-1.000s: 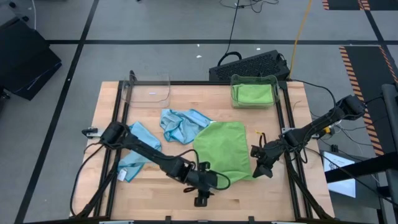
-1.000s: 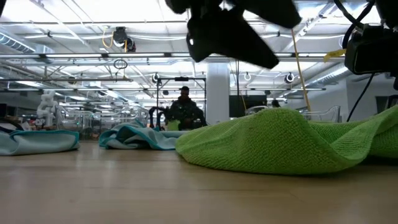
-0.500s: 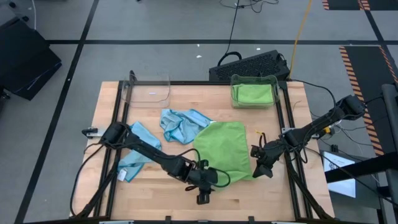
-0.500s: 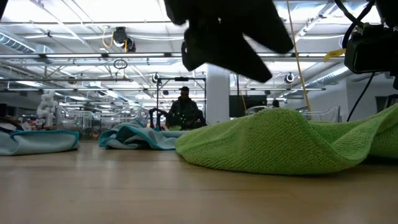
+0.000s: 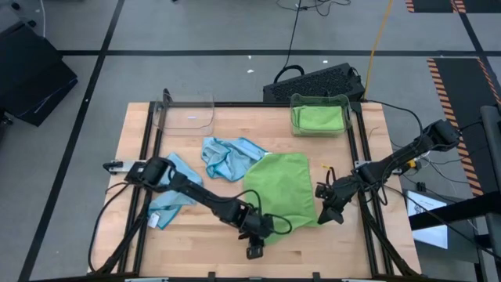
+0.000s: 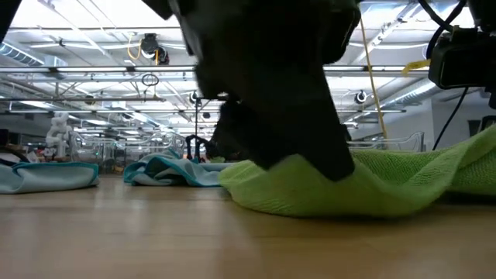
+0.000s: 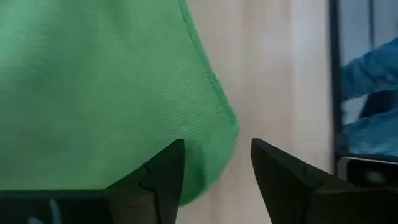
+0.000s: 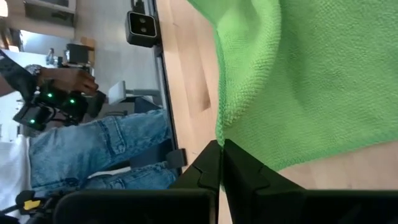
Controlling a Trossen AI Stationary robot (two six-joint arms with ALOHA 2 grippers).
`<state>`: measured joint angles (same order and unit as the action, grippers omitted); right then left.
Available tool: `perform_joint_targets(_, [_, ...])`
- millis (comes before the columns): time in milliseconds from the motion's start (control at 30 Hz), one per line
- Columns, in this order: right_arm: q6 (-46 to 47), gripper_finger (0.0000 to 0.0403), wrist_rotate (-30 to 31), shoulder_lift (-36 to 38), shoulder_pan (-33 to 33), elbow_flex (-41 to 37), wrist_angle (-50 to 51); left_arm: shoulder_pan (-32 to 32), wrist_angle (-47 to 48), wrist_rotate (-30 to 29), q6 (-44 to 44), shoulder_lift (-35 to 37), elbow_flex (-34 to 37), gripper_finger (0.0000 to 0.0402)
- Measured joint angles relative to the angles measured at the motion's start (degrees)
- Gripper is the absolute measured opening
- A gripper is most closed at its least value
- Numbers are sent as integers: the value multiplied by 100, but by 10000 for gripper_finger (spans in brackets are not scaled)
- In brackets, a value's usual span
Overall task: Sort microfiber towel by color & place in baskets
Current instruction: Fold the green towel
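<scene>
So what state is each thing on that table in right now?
Left gripper: open, astride the green towel's corner.
Right gripper: shut, at the towel's other edge.
Green towel: spread out, not flat.
Blue towels: crumpled, loose.
Right basket: holds a folded green towel.
Left basket: empty.

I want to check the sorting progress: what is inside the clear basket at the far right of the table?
Inside the far-right basket lies one folded green towel. Whether anything lies under it cannot be seen, because it covers the bottom.

Bare table [image 5: 196, 235] lies open; 2 blue towels [image 5: 227, 157] crowd the middle.
</scene>
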<state>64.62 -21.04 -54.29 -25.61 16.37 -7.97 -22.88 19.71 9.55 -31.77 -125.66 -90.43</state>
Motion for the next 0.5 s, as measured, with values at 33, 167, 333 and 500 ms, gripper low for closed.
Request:
perform_joint_targets(33, [53, 6, 1, 1, 0, -1, -40, -56, -22, 10, -76, 3, 0, 186])
perform_joint_targets(167, [159, 6, 7, 1, 0, 0, -135, -322, -83, 93, -344, 15, -4, 186])
perform_joint_targets(333, [95, 6, 16, 1, 0, 1, -131, -616, -98, -20, -653, 15, -4, 186])
perform_joint_targets(500, [71, 6, 10, -1, 0, 1, -121, -733, -302, -550, -841, 146, -15, 186])
